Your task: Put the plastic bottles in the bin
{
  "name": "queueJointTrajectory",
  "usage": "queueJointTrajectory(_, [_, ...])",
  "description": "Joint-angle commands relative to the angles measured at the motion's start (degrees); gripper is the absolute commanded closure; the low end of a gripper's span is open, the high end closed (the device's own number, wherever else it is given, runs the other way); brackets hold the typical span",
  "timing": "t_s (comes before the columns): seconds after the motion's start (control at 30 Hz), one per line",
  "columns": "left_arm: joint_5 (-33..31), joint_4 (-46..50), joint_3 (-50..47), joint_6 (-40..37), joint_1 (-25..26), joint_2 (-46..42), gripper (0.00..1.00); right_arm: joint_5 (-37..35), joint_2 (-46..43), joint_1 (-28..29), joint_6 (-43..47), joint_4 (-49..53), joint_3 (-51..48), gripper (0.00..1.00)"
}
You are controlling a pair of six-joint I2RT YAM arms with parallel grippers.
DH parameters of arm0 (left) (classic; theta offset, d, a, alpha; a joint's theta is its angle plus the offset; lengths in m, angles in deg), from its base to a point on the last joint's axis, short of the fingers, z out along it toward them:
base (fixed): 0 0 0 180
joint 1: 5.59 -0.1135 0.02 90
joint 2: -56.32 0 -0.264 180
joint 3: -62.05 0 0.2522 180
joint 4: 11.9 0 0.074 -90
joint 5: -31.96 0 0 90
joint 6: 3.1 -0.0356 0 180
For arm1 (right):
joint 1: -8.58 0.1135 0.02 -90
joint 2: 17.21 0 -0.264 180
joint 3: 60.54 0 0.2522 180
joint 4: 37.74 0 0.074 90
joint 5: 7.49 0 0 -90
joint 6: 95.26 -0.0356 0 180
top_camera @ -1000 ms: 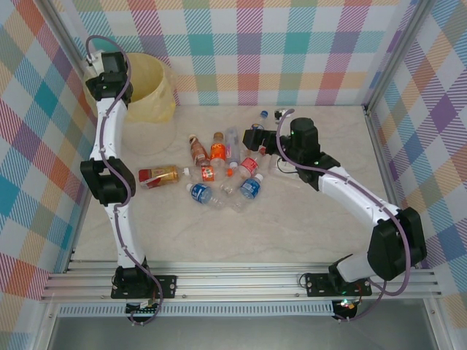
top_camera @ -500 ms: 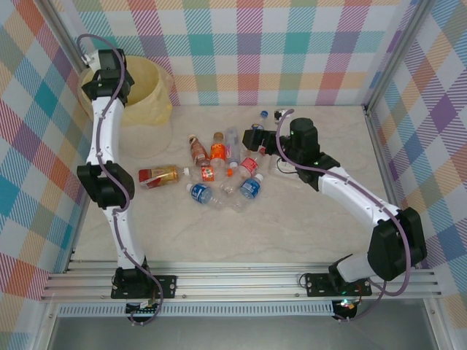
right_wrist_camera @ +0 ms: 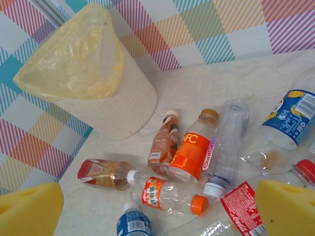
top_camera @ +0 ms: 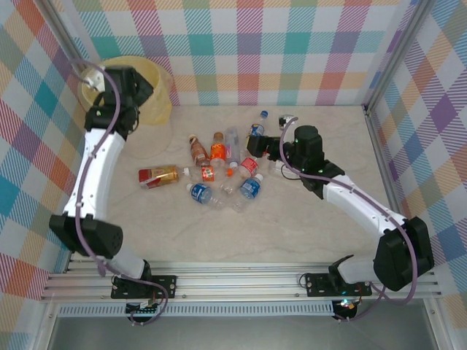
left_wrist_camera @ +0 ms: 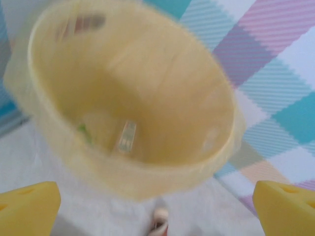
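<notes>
Many plastic bottles (right_wrist_camera: 189, 150) just ahead of right gripper (right_wrist_camera: 157, 211), bin (right_wrist_camera: 118, 105) beyond

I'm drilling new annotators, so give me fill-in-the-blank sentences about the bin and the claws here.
The bin is lined with a pale ____ bag.
It stands in the table's far ____ corner.
The left claw and the right claw both stand ____.
Missing: yellow; left; open.

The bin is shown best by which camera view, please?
The right wrist view: the bin shows nearly whole and sharp. The left wrist view looks blurrily inside; the top view has the left arm covering part.
</notes>
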Motion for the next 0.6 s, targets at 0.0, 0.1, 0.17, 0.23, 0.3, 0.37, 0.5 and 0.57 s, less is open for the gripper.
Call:
queueJointTrajectory(0.0, [1.73,-0.5,-13.54,13.75,2.58,-7.36,0.0,0.28,-1.98,0.25,3.28,-3.15,-1.42,0.0])
queueJointTrajectory(0.1, [4.06,-0.98,-24.52,18.41,2.98,-14.03,0.0,1.2,-3.04,0.3,6.21,-3.61,-2.73,0.0])
queueJointTrajectory(0.17, [5.06,1.19,-29.28,20.54,2.95,-16.78,0.0,2.05,-3.65,0.3,8.34,-4.73,-3.79,0.0])
queueJointTrajectory(0.23, [5.72,1.9,-32.92,21.31,2.99,-18.05,0.0,2.98,-4.32,0.34,10.5,-5.96,-4.85,0.0])
queueJointTrajectory(0.3, [6.49,3.48,-35.59,22.86,2.78,-17.65,0.0,4.8,-5.0,0.37,13.1,-6.93,-5.8,0.0])
queueJointTrajectory(0.37, [8.47,3.51,-37.56,24.43,2.5,-16.24,0.0,8.72,-5.53,0.38,16.54,-7.06,-6.25,0.0])
queueJointTrajectory(0.5, [9.58,1.1,-40.63,29.25,2.09,-12.12,0.0,18.59,-6.74,1.11,25.11,-4.03,-6.34,0.0])
queueJointTrajectory(0.57, [8.8,-0.59,-41.05,30.29,1.42,-10.11,0.0,20.04,-6.96,2.08,28.64,-1.06,-5.66,0.0])
